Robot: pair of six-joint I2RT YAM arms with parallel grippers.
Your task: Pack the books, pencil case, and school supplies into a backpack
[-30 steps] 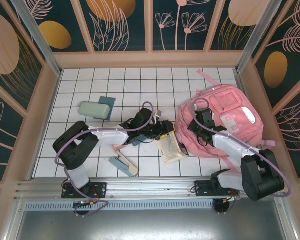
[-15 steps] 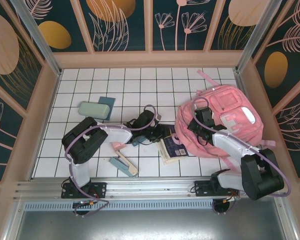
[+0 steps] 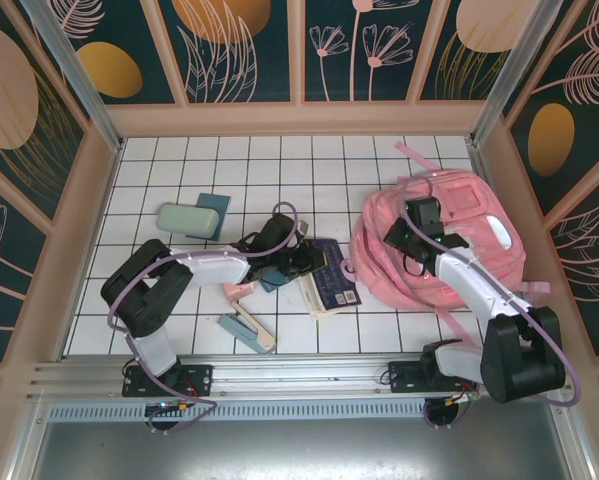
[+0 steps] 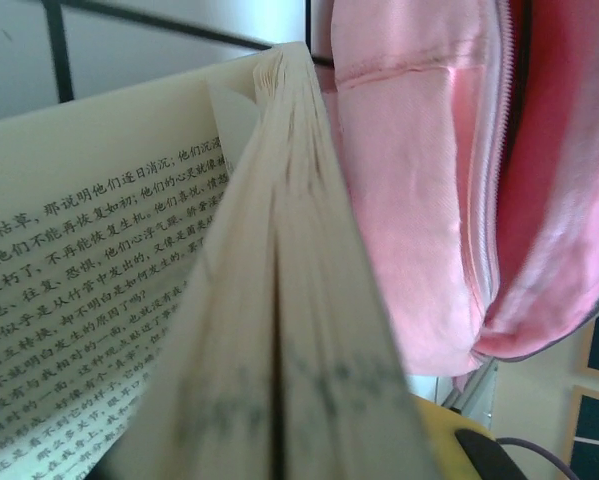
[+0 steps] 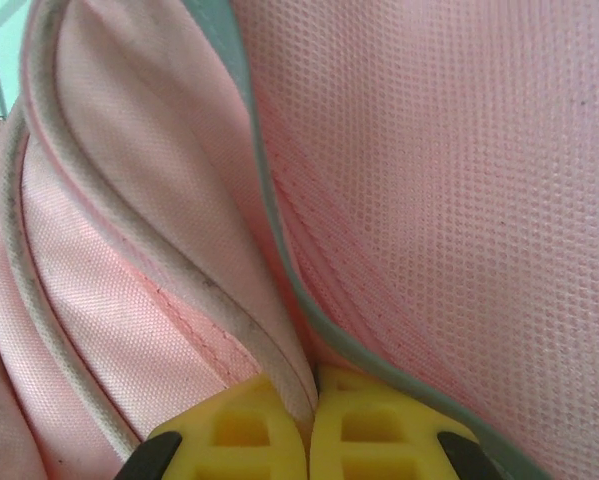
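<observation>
Book [image 3: 331, 280] shifted left, left pincer [image 3: 301, 262] gripping it, right pincer [image 5: 309, 420] pinching backpack [image 3: 479, 205]

Left arm [image 3: 214, 268] stretches rightward, left gripper [image 3: 301, 262] low; right arm [image 3: 469, 285] reaches forward, right gripper [image 5: 309, 390] pinching the backpack [image 5: 429, 150].

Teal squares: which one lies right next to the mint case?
The far-left square, right against the case. The other square lies mid-table by the left arm, near the book.
</observation>
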